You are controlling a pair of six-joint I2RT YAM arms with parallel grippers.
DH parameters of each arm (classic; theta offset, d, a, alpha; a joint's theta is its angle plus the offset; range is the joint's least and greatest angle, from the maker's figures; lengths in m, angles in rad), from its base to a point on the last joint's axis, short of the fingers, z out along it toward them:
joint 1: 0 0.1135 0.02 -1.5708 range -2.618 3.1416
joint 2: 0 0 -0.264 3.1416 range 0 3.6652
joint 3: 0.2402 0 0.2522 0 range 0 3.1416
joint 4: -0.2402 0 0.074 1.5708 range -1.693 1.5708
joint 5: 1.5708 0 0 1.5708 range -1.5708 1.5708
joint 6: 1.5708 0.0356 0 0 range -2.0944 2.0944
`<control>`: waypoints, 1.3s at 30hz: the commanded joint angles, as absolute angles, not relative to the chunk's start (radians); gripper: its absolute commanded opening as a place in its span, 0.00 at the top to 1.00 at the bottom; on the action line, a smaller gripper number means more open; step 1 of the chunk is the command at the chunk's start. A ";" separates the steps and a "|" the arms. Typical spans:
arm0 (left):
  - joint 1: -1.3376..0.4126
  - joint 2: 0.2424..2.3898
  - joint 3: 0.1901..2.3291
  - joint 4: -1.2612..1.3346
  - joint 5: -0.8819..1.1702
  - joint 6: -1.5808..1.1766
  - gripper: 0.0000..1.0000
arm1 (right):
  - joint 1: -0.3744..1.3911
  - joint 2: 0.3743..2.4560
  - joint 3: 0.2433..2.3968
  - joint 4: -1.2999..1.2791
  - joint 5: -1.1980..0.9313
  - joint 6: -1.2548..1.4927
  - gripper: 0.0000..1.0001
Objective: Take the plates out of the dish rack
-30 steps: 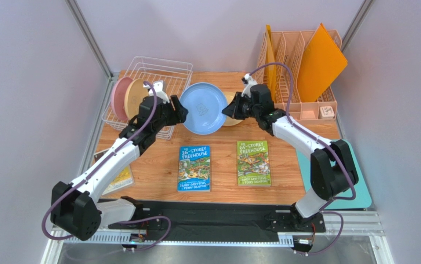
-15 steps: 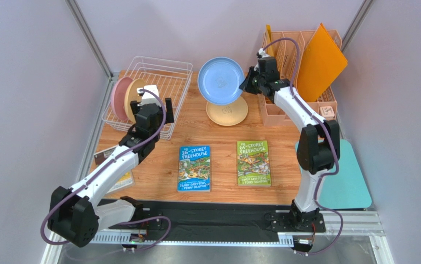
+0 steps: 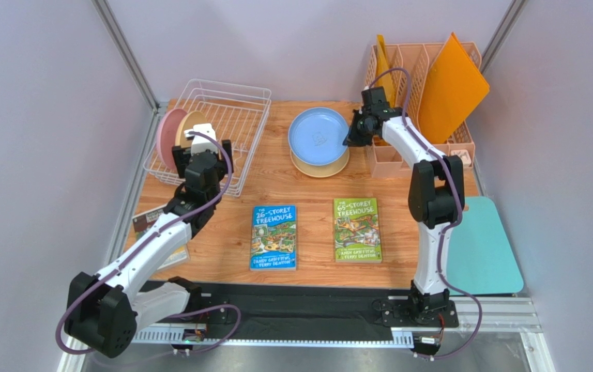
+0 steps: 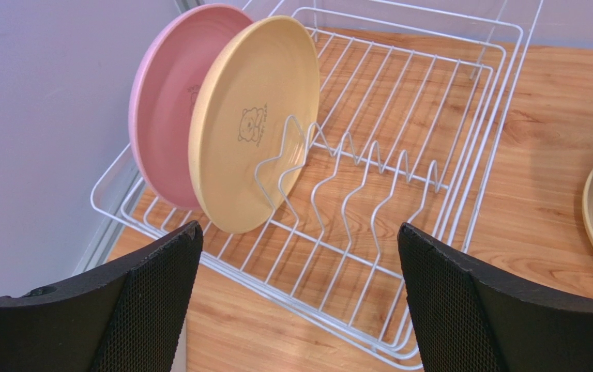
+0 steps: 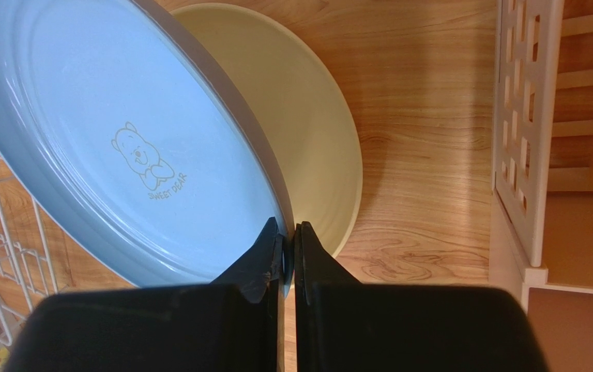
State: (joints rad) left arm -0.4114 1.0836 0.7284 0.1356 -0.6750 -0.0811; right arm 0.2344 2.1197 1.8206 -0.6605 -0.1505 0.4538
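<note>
Left jaws: released, spread wide, nothing between them. Straight ahead of them sits the dish rack (image 3: 237, 116), a white wire basket on the tabletop (image 3: 276, 186). Two plates stand on edge in its prongs, ahead of the jaws and off to their left side. The tan plate (image 4: 253, 124) is the nearer one, with the pink plate (image 4: 169, 116) right behind it, close together; contact between them cannot be told. The rest of the prong row ahead of the jaws holds nothing.

Right jaws: clenched on the rim of the blue plate (image 5: 121, 155), tips pinching its edge from both faces. The plate is tilted and stretches away from the jaw tips to their left in the wrist view, bear print facing up. Just under and beyond the tips lies the cream plate (image 5: 315, 132), flat on the tabletop and partly covered by the blue one. Whether the blue plate's low edge touches it cannot be told.

A peach slotted organizer (image 3: 412, 85) with an orange folder (image 3: 451, 85) stands just right of the right jaws. A blue book (image 3: 274, 237) and a green book (image 3: 357, 229) lie flat, well behind both jaws toward the arm bases.
</note>
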 commanded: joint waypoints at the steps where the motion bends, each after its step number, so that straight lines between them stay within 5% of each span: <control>1: -0.396 1.057 0.735 0.150 -0.667 -0.097 0.01 | 0.226 2.124 1.859 -0.676 -0.206 0.472 0.98; 16: -0.376 1.057 0.729 0.130 -0.643 -0.120 0.01 | 0.225 2.243 1.956 -0.718 -0.152 0.472 0.96; 19: -0.370 1.057 0.727 0.130 -0.646 -0.118 0.01 | 0.224 2.247 1.950 -0.716 -0.160 0.474 0.87; 26: -0.351 1.054 0.729 0.124 -0.634 -0.120 0.01 | 0.227 2.240 1.934 -0.707 -0.196 0.460 0.46; 39: -0.230 1.110 0.768 0.141 -0.629 -0.089 0.01 | 0.330 2.036 1.810 -0.697 -0.014 0.281 0.39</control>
